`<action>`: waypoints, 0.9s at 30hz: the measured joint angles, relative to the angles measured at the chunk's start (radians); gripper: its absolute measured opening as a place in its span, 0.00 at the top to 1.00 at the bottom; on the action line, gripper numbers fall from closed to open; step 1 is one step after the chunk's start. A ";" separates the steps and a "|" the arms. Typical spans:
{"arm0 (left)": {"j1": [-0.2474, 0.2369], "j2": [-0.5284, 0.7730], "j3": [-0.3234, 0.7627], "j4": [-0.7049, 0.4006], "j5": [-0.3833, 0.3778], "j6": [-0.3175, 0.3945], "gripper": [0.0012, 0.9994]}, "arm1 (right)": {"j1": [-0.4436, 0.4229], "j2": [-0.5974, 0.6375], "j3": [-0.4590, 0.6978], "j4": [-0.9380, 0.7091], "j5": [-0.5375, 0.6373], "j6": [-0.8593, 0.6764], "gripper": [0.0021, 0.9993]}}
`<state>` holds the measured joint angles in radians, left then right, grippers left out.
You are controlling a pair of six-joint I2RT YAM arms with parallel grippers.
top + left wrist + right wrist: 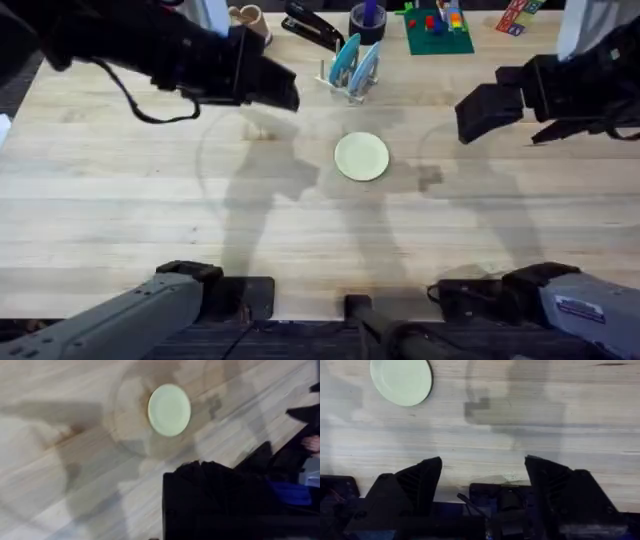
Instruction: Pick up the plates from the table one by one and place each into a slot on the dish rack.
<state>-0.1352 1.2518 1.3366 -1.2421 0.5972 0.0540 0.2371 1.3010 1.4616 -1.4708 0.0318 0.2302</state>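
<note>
Overhead view: The cream plate (361,157) lay flat on the table (120,220), just above the centre of the frame. The dish rack (352,78) stood directly above it in the frame, near the top centre, and already held two blue plates (353,62) on edge in its slots. The left gripper (275,88) hung in the upper left, its tip pointing toward the middle; whether its fingers were parted could not be told. The right gripper (480,112) hung in the upper right, its tip also pointing inward. The plate sat below and between the two tips, at a roughly similar remove from each, perhaps slightly nearer the left one. Being round, the plate had no long axis, so either approach direction would serve equally.

Left wrist view: The cream plate (169,410) appeared in the upper centre of the frame, well clear of the dark gripper body at the lower right. The fingertips were not distinguishable here, so the state of this gripper remained undetermined.

Right wrist view: The cream plate (401,380) lay in the upper left corner of the frame. The two black fingers (422,480) of the right gripper (485,472) stood wide apart with bare table between them, grasping nothing. The plate lay ahead and off to one side, so a sideways shift would likely be needed before descent.
</note>
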 joint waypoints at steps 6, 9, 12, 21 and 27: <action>0.000 0.000 -0.112 0.174 0.109 -0.066 0.96 | 0.000 0.000 0.000 0.000 -0.003 0.000 0.01; 0.000 0.000 -0.187 0.268 0.147 -0.106 0.96 | 0.000 0.000 0.000 0.000 -0.003 0.000 0.00; -0.002 0.000 -0.270 0.364 0.187 -0.145 0.96 | 0.000 0.000 0.000 -0.001 -0.003 0.000 0.00; -0.072 0.000 -0.494 0.629 0.226 -0.307 0.96 | 0.000 0.000 -0.001 0.000 -0.003 0.000 0.00; -0.129 0.000 -0.568 0.709 0.223 -0.387 0.96 | 0.000 0.000 -0.001 0.000 -0.003 0.000 0.00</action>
<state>-0.2643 1.2518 0.7682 -0.5335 0.8207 -0.3330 0.2371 1.3010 1.4609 -1.4712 0.0292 0.2302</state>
